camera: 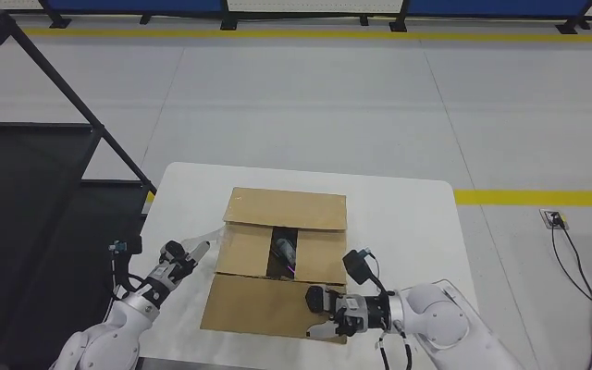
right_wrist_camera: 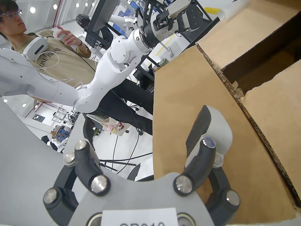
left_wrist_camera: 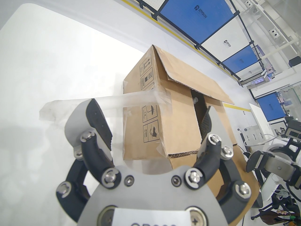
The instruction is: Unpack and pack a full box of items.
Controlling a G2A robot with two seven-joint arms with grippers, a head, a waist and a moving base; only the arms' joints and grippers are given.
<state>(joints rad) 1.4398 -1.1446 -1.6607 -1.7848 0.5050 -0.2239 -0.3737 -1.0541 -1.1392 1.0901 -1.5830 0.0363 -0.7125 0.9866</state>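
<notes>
Well, the box [camera: 245, 252] sits in the middle of the table [camera: 407, 213], and it is partly open. The near flap [camera: 259, 310] is folded out flat toward 6 o'clock. The far flap [camera: 287, 211] lies over the top at 12 o'clock. Between them is a gap, and a dark thing [camera: 285, 248] shows down inside. So I think the box is full and nothing is out yet. The left claw [camera: 185, 254] is at 9 o'clock from the box, near its side but not touching it. Its fingers [left_wrist_camera: 98, 118] are spread wide. A strip of clear tape [left_wrist_camera: 131, 98] sticks out from that side of the box toward the claw. I think the claw is there to grab the tape or to hold the box steady. The right claw [camera: 321, 314] is at 5 o'clock from the box, at the corner of the near flap. It is wide open too, with one finger [right_wrist_camera: 200, 128] over the flap and the other past its edge. I think it is placed that way to pinch the flap and pull it out of the way. I cannot tell if it touches the card.
</notes>
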